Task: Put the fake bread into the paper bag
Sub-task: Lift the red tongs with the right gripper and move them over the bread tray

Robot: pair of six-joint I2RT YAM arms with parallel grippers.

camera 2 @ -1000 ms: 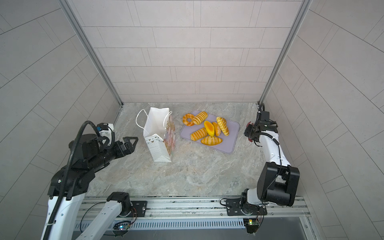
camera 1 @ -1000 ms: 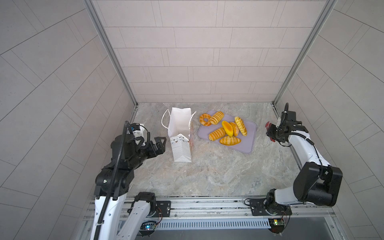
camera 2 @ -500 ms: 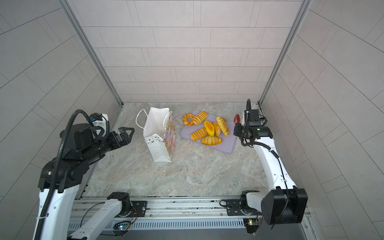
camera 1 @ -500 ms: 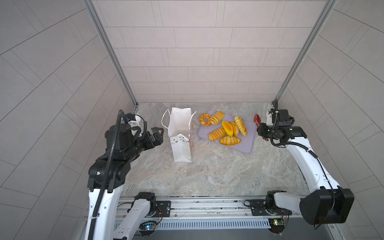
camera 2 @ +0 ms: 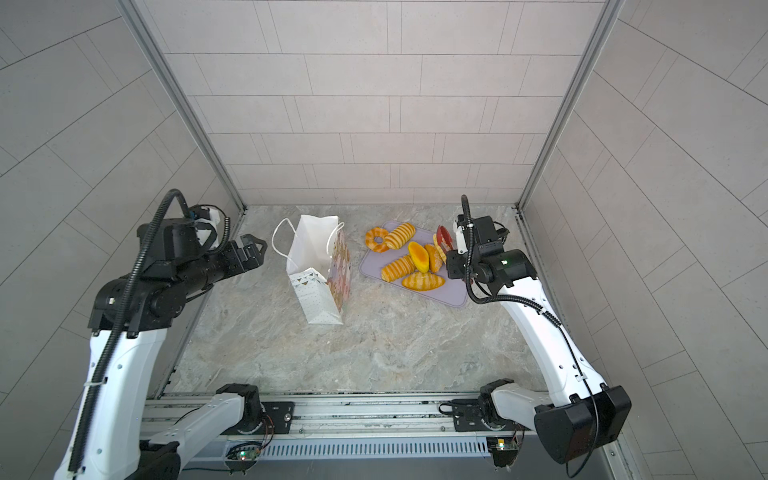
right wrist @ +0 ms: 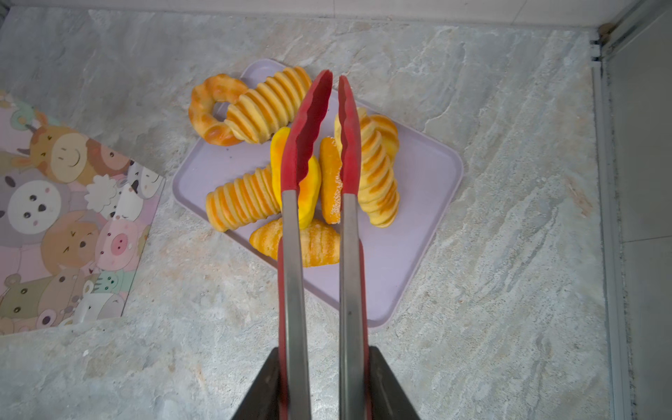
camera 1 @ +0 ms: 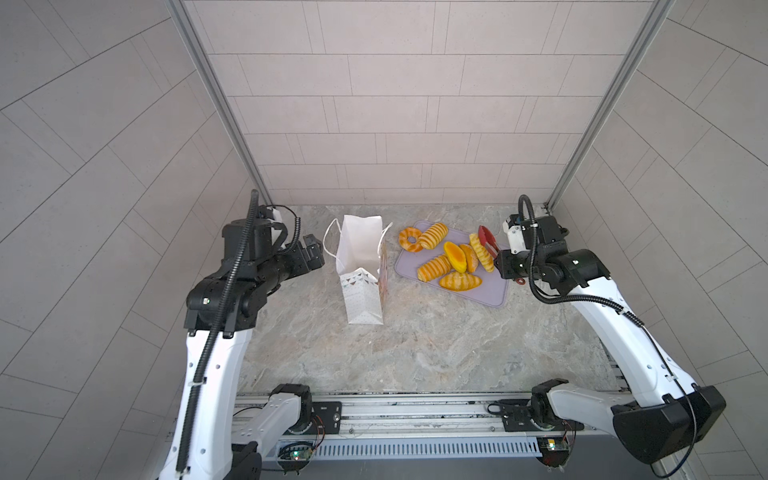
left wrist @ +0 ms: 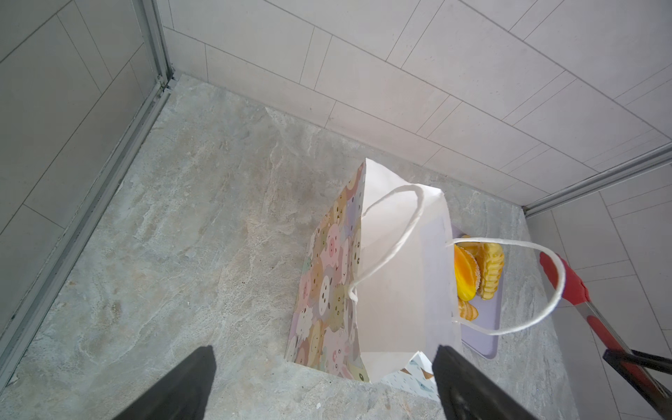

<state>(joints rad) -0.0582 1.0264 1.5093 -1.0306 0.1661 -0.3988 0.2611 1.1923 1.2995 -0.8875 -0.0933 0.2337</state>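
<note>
The right fingers (right wrist: 387, 394) have swung inward and, clamped on the tongs (right wrist: 294, 262), hold the red tips above the fake bread (right wrist: 240, 203) on the lilac tray (right wrist: 418, 211). The left fingers (left wrist: 182, 385), spread wide and empty, face the upright paper bag (left wrist: 400, 283).

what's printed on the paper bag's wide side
Pastel cartoon animal faces on the paper bag, clearest in the right wrist view.

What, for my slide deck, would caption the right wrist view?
Right gripper holds red-tipped tongs, tips apart, over fake bread on the lilac tray, paper bag alongside.
</note>
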